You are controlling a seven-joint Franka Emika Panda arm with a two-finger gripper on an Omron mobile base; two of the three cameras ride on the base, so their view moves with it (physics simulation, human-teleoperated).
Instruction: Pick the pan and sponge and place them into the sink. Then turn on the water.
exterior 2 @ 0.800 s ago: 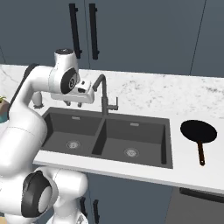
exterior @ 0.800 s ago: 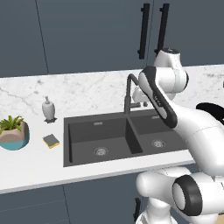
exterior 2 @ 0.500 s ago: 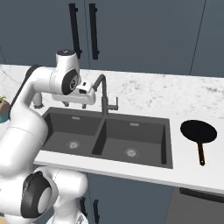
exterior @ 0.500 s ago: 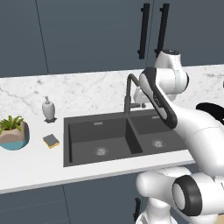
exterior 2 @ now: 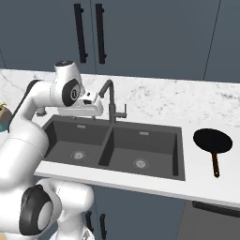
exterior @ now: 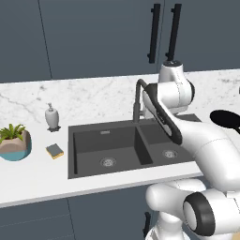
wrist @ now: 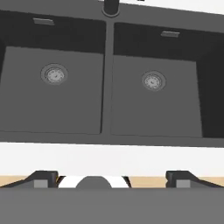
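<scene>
The end effector [wrist: 111, 177] is hanging open over the dark grey double-basin sink [wrist: 109, 127]; the small round black pan [exterior 2: 213, 141] is lying at right on the white marble counter [exterior 2: 206, 176].

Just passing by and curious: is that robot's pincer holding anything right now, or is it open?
Pincer: open and empty, its two dark tips spread wide above the dark grey double-basin sink.

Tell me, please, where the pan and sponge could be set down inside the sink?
Both basins of the sink are bare around their drains. On the counter, the sponge, soap bottle and plant crowd the left end; the pan lies alone on the right.
</scene>
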